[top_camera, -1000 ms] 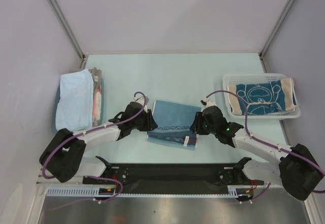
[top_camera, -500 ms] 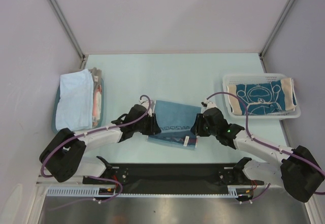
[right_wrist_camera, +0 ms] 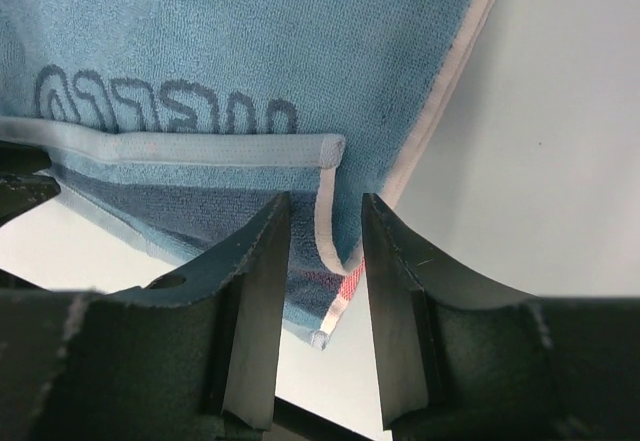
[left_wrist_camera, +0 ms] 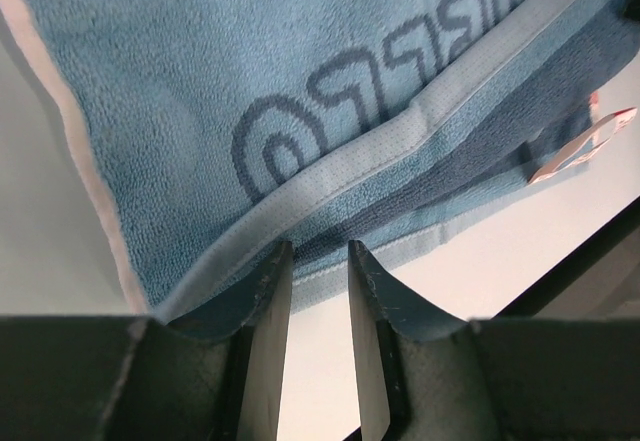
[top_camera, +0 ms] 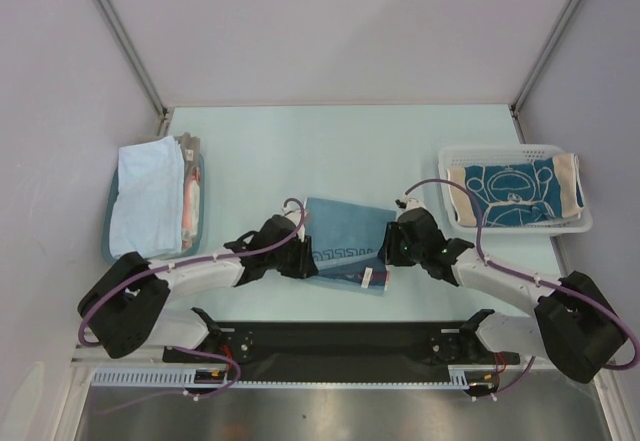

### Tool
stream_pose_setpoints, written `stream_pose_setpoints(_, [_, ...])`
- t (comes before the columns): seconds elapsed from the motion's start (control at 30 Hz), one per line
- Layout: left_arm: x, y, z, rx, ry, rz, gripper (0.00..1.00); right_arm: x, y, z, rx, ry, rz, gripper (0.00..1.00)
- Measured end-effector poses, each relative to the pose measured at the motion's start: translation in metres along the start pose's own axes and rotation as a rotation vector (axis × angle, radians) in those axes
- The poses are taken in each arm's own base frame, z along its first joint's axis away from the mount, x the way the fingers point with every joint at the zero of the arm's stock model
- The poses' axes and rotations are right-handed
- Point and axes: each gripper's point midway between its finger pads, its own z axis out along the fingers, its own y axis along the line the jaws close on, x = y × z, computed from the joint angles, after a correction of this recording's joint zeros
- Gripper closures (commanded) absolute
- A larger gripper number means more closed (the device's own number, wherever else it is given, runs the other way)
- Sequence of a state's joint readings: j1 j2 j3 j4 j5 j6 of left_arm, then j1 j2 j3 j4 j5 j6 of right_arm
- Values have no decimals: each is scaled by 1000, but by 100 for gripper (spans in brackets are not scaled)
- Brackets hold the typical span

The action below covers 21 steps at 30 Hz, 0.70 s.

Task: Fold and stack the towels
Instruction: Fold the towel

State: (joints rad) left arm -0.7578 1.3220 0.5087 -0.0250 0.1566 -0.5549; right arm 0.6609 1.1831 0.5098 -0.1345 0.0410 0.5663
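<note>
While the blue key-pattern towel (top_camera: 345,233) lies mid-desk, already doubled over, the left tool (left_wrist_camera: 312,253) and right tool (right_wrist_camera: 325,206) sit low at its two near corners. Both have their jaws parted. The left is released, with the hem just ahead of its tips, and the right straddles the corner edge without pinching it.

I judge the step to be drawing the top layer's hem toward the near edge to line up the layers. Next, both tools need to draw the top layer nearer, level with the bottom one. Whether the bottom layer lies within either gap is hidden.

Farther left, a light blue towel (top_camera: 145,196) rests folded in the teal tray (top_camera: 106,233), beside something pinkish I cannot identify. Farther right, the dark teal towel (top_camera: 515,193) lies in the white basket (top_camera: 500,150).
</note>
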Motion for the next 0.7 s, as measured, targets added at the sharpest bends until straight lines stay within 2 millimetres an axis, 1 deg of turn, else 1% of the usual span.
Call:
stream_pose_setpoints(0.13, [7,4,1,-8,11,1,67,0,2,3,-8,4,-3,60])
stream_pose_setpoints(0.3, [7,3,1,-8,1,7,67,-1,5,2,-20,3,-7,60])
stream_pose_setpoints(0.47, [8,3,1,-10,-3,12,67,-4,13,-4,-63,-2,-12,59])
stream_pose_setpoints(0.7, [8,2,1,-9,-4,17,67,0,25,-12,-134,17,-22,59])
